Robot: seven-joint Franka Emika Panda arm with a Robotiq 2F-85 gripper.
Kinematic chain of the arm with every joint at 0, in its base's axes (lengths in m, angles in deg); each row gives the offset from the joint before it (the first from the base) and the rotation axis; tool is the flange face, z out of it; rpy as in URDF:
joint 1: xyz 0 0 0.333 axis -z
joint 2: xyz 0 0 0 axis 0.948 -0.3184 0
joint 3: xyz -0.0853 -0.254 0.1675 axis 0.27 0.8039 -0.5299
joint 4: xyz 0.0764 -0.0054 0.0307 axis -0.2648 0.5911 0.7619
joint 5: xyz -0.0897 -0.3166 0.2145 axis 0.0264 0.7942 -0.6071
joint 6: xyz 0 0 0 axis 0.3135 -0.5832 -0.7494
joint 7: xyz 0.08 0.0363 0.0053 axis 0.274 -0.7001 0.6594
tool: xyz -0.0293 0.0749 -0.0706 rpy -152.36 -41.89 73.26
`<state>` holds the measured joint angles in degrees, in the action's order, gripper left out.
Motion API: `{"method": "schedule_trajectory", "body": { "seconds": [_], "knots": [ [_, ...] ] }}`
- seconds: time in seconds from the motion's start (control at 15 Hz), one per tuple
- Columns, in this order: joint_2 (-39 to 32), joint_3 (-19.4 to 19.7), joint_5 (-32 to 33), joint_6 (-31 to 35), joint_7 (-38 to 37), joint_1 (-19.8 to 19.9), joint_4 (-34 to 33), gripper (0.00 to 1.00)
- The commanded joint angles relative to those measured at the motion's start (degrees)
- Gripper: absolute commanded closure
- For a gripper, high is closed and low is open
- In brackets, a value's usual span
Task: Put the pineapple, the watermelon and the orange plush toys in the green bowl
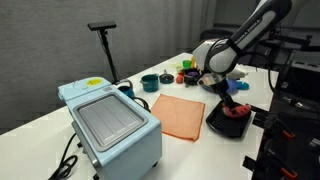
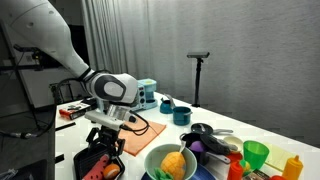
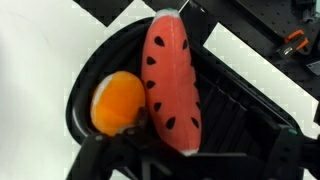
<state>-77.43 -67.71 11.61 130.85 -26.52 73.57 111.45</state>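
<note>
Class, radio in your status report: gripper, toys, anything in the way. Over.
Gripper open over black tray. Watermelon and orange side by side in tray, not in green bowl. Pineapple already in bowl. Nothing covers watermelon.

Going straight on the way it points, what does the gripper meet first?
Likely the watermelon, lying in the black tray directly under the open gripper; the orange sits off to one side.
</note>
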Motion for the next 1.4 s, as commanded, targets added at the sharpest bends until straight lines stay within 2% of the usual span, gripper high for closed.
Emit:
{"method": "schedule_trajectory", "body": {
  "seconds": [0.0,0.2,0.67,0.8,1.0,1.33],
  "knots": [
    [0.55,-0.01,1.92,2.19,-0.01,-0.29,1.60,0.18],
    [0.77,0.01,2.09,3.39,-0.10,-0.23,2.26,0.44],
    [2.37,0.21,2.66,5.12,-0.64,-0.34,2.39,0.96],
    [4.13,0.32,2.28,5.36,-0.62,-0.14,1.86,1.00],
    [8.09,1.45,2.44,4.01,-2.98,0.15,-0.32,0.98],
    [15.18,5.57,-2.48,5.41,-4.47,3.36,-3.96,0.98]
  ]
}}
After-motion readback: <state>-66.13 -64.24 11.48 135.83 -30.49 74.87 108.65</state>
